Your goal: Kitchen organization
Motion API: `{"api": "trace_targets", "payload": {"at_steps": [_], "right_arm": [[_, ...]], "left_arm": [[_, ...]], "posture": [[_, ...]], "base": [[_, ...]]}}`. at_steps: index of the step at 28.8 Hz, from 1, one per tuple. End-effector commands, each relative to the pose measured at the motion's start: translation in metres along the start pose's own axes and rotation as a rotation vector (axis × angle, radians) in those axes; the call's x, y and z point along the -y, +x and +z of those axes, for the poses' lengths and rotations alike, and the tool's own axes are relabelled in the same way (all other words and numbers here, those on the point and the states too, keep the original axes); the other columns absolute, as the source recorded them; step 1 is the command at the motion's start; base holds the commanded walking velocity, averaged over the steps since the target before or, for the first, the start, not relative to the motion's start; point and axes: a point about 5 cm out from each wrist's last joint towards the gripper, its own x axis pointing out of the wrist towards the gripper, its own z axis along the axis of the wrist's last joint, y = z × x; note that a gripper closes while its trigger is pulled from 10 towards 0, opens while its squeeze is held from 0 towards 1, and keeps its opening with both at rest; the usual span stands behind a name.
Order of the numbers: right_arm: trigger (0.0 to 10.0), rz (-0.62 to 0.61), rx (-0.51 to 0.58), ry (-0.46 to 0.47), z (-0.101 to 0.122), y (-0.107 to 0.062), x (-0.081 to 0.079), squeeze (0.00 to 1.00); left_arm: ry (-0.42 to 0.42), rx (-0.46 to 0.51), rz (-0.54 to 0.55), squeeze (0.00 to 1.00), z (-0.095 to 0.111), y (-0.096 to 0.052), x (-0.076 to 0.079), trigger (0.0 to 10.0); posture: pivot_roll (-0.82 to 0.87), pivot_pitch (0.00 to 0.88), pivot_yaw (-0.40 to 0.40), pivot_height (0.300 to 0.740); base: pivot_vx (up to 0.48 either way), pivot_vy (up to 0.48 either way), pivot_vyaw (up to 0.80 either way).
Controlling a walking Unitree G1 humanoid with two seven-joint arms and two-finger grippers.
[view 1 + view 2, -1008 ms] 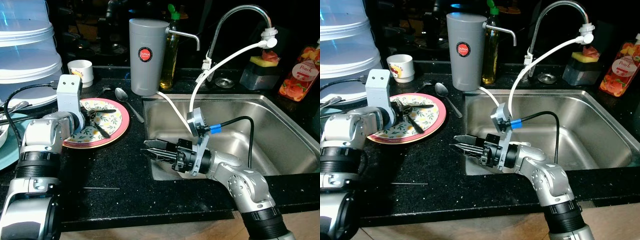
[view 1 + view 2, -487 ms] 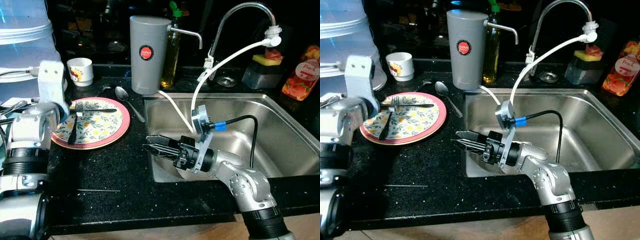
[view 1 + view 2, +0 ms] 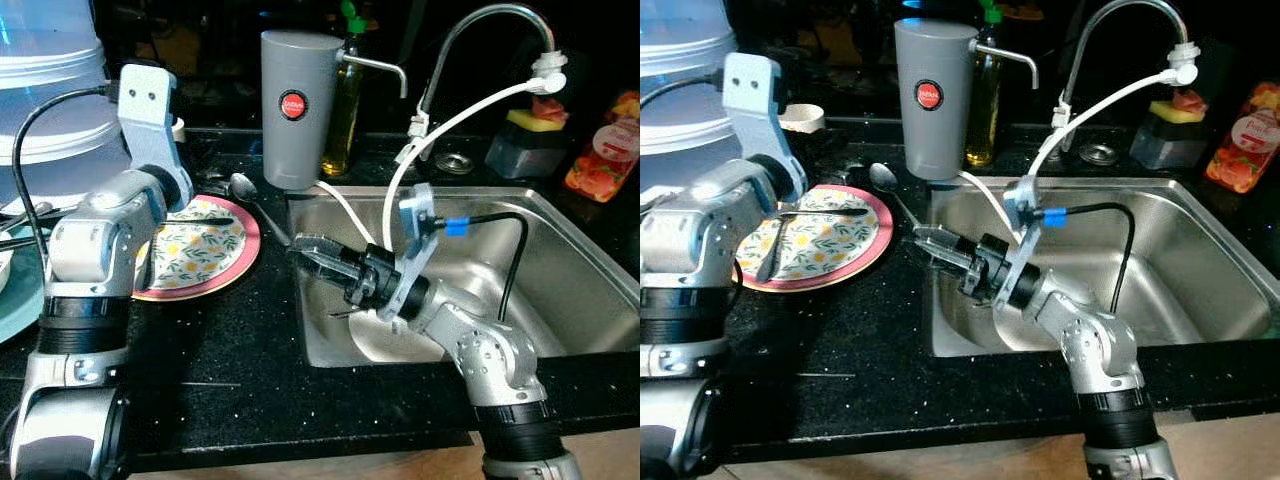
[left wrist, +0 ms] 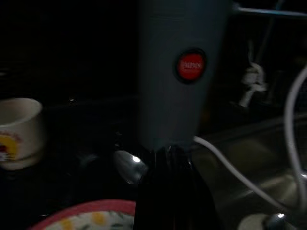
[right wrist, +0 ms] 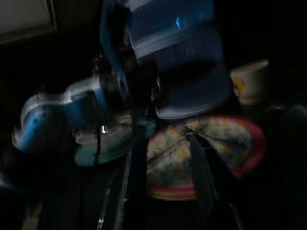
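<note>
- Counter (image 3: pixel 230 340): black, speckled, with a steel sink (image 3: pixel 560 270) set into its right part.
- Plate (image 3: pixel 215 260): floral with a red rim, on the counter just left of the sink's left edge; a black-handled fork (image 3: pixel 820 213) lies across it, and a second dark utensil (image 3: pixel 768 255) lies on its left part.
- Spoon (image 3: pixel 243 188): on the counter between the plate and the sink's back left corner, bowl toward the back.
- Grey canister (image 3: pixel 295 95): upright at the back edge, behind the spoon, with a red round label; an oil bottle (image 3: pixel 345 110) stands just to its right.
- Cup (image 3: pixel 800 117): white, near the back edge, partly hidden behind the left arm.
- Left gripper (image 4: pixel 168 191): above the plate's back part, aimed at the canister and spoon; whether its fingers are apart cannot be told.
- Right gripper (image 3: pixel 930 243): over the sink's left edge, pointing toward the plate; its fingers (image 5: pixel 201 167) are apart and hold nothing.
- Faucet (image 3: pixel 480 40): arches over the sink's back edge, with a white hose (image 3: pixel 450 125) running down into the basin.
- Clear containers (image 3: pixel 45 90): stacked at the counter's back left corner.
</note>
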Motion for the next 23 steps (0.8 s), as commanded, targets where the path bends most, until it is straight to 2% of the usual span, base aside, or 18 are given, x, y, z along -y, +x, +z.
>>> {"api": "trace_targets", "payload": {"at_steps": [1,2,3,4,6,9,12,14,17,18,20,21,23], "right_arm": [[10.0,-0.018,0.031,0.028,0.004,0.003,-0.002,0.7],[10.0,-0.017,0.051,0.043,0.004,0.005,-0.003,1.0],[10.0,-0.011,0.067,0.059,0.005,0.006,-0.005,1.0],[10.0,-0.011,0.067,0.059,0.005,0.006,-0.005,1.0],[10.0,0.008,0.096,0.095,0.005,0.01,-0.011,1.0],[10.0,0.019,0.106,0.11,0.004,0.013,-0.015,1.0],[10.0,0.023,0.108,0.131,0.003,0.015,-0.018,1.0],[10.0,0.041,0.11,0.151,0.003,0.015,-0.021,1.0],[10.0,0.06,0.111,0.162,0.003,0.015,-0.024,1.0],[10.0,0.06,0.111,0.162,0.003,0.015,-0.024,1.0],[10.0,0.067,0.115,0.172,0.004,0.016,-0.025,1.0],[10.0,0.072,0.117,0.176,0.004,0.016,-0.027,1.0],[10.0,0.077,0.118,0.177,0.004,0.016,-0.028,1.0]], "left_arm": [[-0.044,-0.012,-0.02,0.0,-0.006,-0.003,0.0,0.0],[-0.088,0.003,-0.033,0.0,-0.005,-0.004,0.0,0.0],[-0.139,0.024,-0.063,0.0,-0.003,-0.006,0.002,0.0],[-0.139,0.024,-0.063,0.0,-0.003,-0.006,0.002,0.0],[-0.205,0.051,-0.121,0.0,-0.003,-0.011,0.004,0.0],[-0.183,0.023,-0.107,0.0,-0.01,-0.017,-0.001,0.0],[-0.231,0.041,-0.129,0.0,-0.01,-0.022,-0.001,0.0],[-0.315,0.099,-0.197,0.0,-0.004,-0.026,0.003,0.0],[-0.5,0.228,-0.359,0.0,0.007,-0.036,0.01,0.0],[-0.5,0.228,-0.359,0.0,0.007,-0.036,0.01,0.0],[-0.605,0.281,-0.487,0.0,0.008,-0.045,0.013,0.0],[-0.622,0.29,-0.541,0.0,0.006,-0.05,0.016,0.0],[-0.627,0.272,-0.58,0.0,0.003,-0.055,0.02,0.0]], "posture": [[0.11,0.045,-0.035,0.74],[0.11,0.044,-0.037,0.74],[0.11,0.043,-0.04,0.74],[0.11,0.043,-0.04,0.74],[0.1,0.043,-0.042,0.74],[0.1,0.042,-0.043,0.74],[0.11,0.042,-0.051,0.74],[0.11,0.042,-0.051,0.74],[0.11,0.041,-0.054,0.74],[0.11,0.041,-0.054,0.74],[0.11,0.041,-0.054,0.74],[0.11,0.041,-0.054,0.74],[0.11,0.041,-0.054,0.74]], "base": [[0.0,0.0,0.0],[0.0,0.0,0.0],[0.0,0.0,0.0],[0.0,0.0,0.0],[0.0,0.0,0.0],[0.0,0.0,0.0],[0.0,0.0,0.0],[0.0,0.0,0.0],[0.0,0.0,0.0],[0.0,0.0,0.0],[0.0,0.0,0.0],[0.0,0.0,0.0],[0.0,0.0,0.0]]}}
